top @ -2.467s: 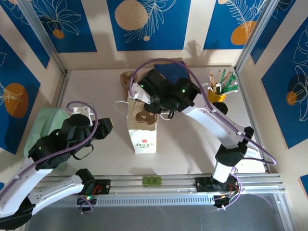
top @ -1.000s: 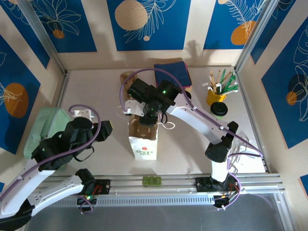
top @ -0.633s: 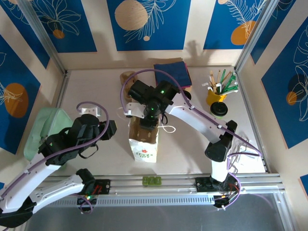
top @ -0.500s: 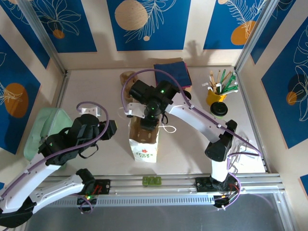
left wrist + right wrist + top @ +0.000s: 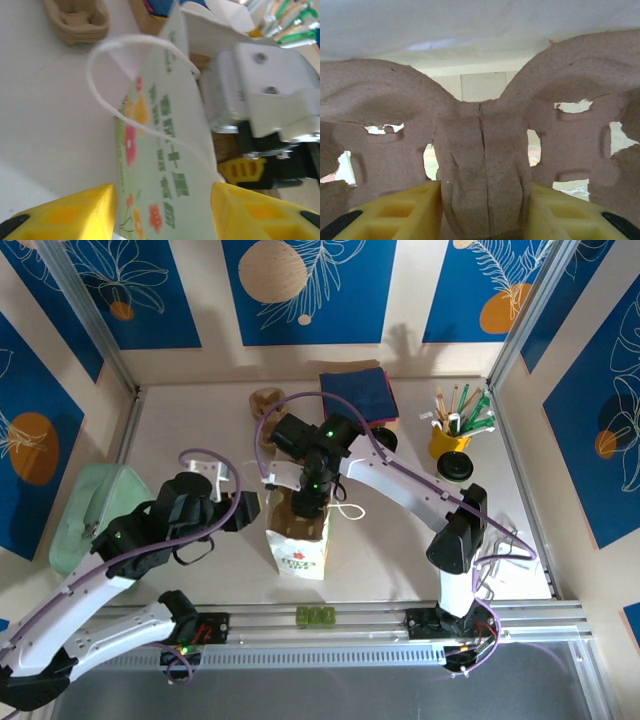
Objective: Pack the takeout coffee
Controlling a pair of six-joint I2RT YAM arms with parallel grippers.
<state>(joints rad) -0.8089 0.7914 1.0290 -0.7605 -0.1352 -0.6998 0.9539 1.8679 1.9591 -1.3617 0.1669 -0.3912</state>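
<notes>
My right pincer (image 5: pixel 482 212) is clamped on the middle ridge of the pulp cup carrier (image 5: pixel 482 150); the top view places it in the paper bag (image 5: pixel 300 552). My left pincer (image 5: pixel 164 215) gapes just short of the bag's printed side. I cannot tell where the coffee cup is

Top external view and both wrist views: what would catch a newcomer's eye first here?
First comes the white paper bag standing mid-table, with the right gripper reaching down into its open mouth. In the right wrist view, that gripper is clamped on the central ridge of a brown pulp cup carrier. The left gripper sits open at the bag's left side, its yellow fingers just short of the printed wall.
</notes>
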